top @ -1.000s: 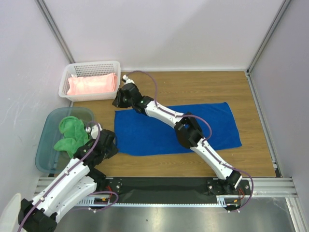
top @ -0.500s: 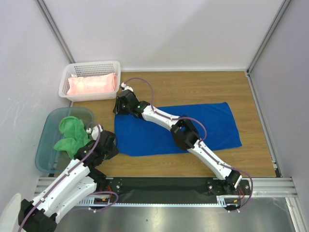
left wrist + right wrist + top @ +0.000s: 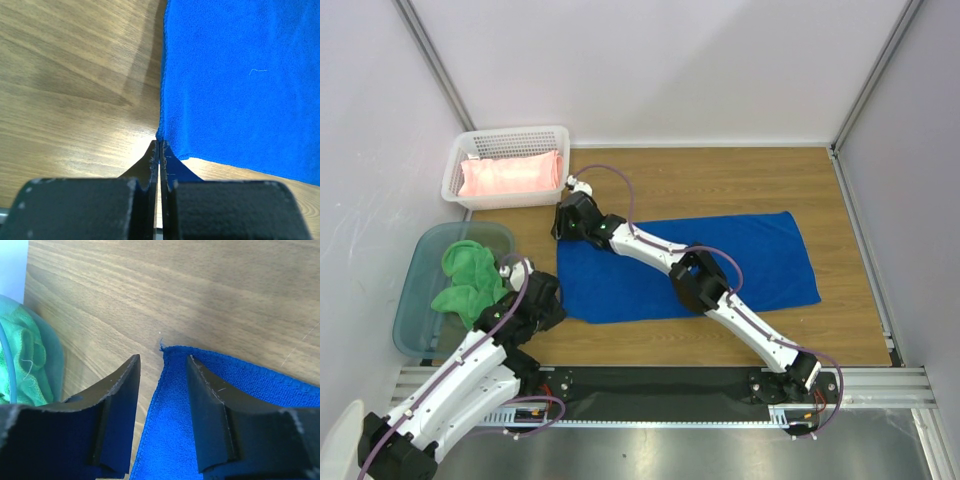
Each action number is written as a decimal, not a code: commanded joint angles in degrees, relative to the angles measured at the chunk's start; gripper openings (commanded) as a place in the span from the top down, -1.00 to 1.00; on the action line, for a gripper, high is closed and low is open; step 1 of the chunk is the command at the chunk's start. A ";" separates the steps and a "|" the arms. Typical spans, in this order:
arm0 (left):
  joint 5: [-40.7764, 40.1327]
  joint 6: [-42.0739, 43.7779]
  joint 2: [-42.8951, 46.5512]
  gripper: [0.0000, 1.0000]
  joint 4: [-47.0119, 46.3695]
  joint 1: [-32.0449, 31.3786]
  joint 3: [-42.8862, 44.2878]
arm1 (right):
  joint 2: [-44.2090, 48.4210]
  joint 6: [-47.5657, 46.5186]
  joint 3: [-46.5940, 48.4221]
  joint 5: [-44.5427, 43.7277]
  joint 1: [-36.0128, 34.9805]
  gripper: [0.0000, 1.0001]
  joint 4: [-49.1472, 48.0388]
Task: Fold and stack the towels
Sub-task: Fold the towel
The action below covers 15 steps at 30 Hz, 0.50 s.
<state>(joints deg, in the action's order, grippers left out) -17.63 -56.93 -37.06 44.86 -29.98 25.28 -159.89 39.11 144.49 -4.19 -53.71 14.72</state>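
Left wrist view: my left gripper (image 3: 159,150) is clenched on the near-left corner of the blue towel (image 3: 240,85), which lies flat on the table (image 3: 65,75). My right gripper (image 3: 162,367), released, straddles the far-left corner, presumably so both can lift that edge over.

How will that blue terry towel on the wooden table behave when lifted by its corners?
Probably floppy: the blue terry towel lies limp and flat, so it should sag between held corners. Likely light: the left gripper pinches one corner with its fingertips alone. Its textured pile may drag on the wooden table.
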 commanded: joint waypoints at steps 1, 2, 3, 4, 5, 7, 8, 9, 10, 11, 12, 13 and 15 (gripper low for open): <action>0.23 0.50 0.32 0.99 -1.44 -0.43 -0.05 | -1.82 -1.58 2.90 -2.84 -1.04 0.05 1.27; 0.23 0.50 0.41 1.00 -1.62 -0.43 -0.05 | -2.43 -1.67 3.17 -3.11 -1.04 0.04 1.36; 0.23 0.50 0.23 0.99 -1.53 -0.43 0.03 | -2.79 -1.76 3.43 -3.28 -1.13 0.05 1.80; 0.23 0.50 0.23 0.99 -1.53 -0.43 -0.05 | -3.23 -1.93 4.22 -3.89 -1.22 0.06 2.15; 0.23 0.59 0.32 0.99 -1.44 -0.43 -0.05 | -3.75 -2.02 4.31 -4.16 -1.39 0.09 2.33; 0.14 0.50 0.32 0.99 -1.53 -0.52 -0.05 | -4.11 -1.94 4.14 -4.60 -1.57 0.22 2.68; 0.05 0.59 0.32 0.99 -1.44 -0.52 -0.05 | -4.20 -1.94 4.05 -4.95 -1.57 0.28 2.86; 0.05 0.50 0.23 0.99 -1.44 -0.43 -0.05 | -4.46 -2.02 4.05 -5.22 -1.48 0.34 3.21; 0.05 0.50 0.15 0.99 -1.44 -0.43 -0.14 | -4.55 -2.11 4.05 -5.65 -1.48 0.46 3.38; 0.05 0.59 0.23 0.99 -1.53 -0.52 -0.14 | -4.55 -2.11 4.05 -5.75 -1.22 0.55 3.56; 0.05 0.59 0.15 0.99 -1.53 -0.52 -0.14 | -4.55 -2.11 4.05 -5.83 -1.04 0.65 3.82; 0.05 0.50 0.14 0.99 -1.53 -0.52 -0.14 | -4.46 -1.94 4.05 -5.75 -0.87 0.83 3.91; 0.05 0.59 0.14 0.99 -1.44 -0.52 0.03 | -3.76 -1.32 3.70 -5.31 -0.17 1.00 4.00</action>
<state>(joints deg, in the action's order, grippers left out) -17.58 -56.93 -37.08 44.69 -30.06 25.17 -161.75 37.69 146.91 -8.25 -54.46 16.19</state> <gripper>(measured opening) 0.006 0.039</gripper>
